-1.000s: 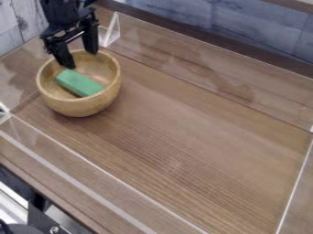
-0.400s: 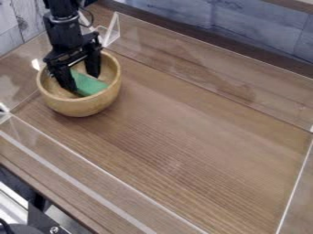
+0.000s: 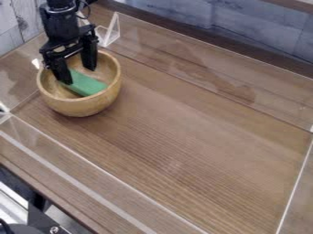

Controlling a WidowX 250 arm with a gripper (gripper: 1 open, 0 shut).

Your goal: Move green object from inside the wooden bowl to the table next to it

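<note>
My claw (image 3: 72, 64) points straight down into the bowl (image 3: 80, 101), its two black fingers (image 3: 57, 69) spread wide apart with nothing clamped between them. One finger hangs toward the bowl's left inner wall, the other (image 3: 91, 58) toward the back rim, and the block (image 3: 87, 85) lies in the bowl just below and between them. Whether either fingertip touches the block or the wood I cannot tell from this angle.

The block, bright green and flat, rests tilted on the bowl's floor, its long side running from upper left to lower right, partly hidden at its upper end by my claw. It sits wholly inside the bowl, well within the rim.

The bowl, round and light tan with a thick rim, stands upright on the surface (image 3: 196, 128) near the far left corner. The surface is brown wood grain, and the stretch beside the bowl to the right and toward the camera carries nothing else that I can make out.

Low clear walls (image 3: 146, 187) edge the surface on all sides; one stands close behind the bowl, another runs along the near edge. Beyond the back wall a grey plank backdrop (image 3: 244, 27) fills the upper right.
</note>
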